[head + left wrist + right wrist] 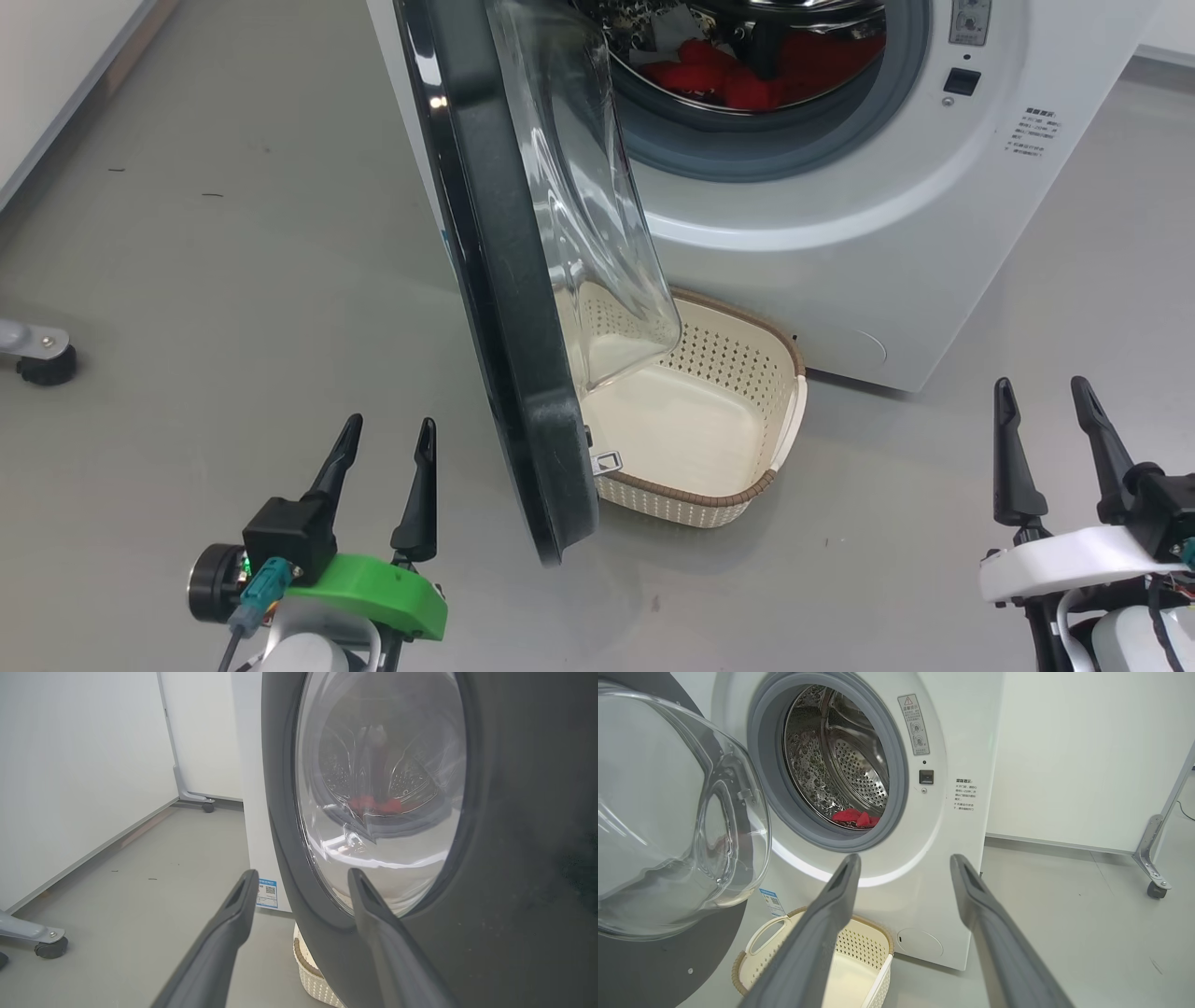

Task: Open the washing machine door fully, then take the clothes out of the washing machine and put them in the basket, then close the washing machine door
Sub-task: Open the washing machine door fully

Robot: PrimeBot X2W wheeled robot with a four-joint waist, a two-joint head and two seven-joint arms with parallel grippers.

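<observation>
Grey floor (233,280) is carrying the washing machine (794,215) at twelve o'clock, clothes (738,70) lying inside; its door (504,280) is jutting edge-on toward six over the basket (709,420). Left end effector (390,427) and right end effector (1042,386) are gaping empty.

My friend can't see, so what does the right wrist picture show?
A white washing machine has its round door open at the left, with red clothes low in the drum. An empty cream basket sits on the floor in front, and the right gripper is open in the foreground.
</observation>
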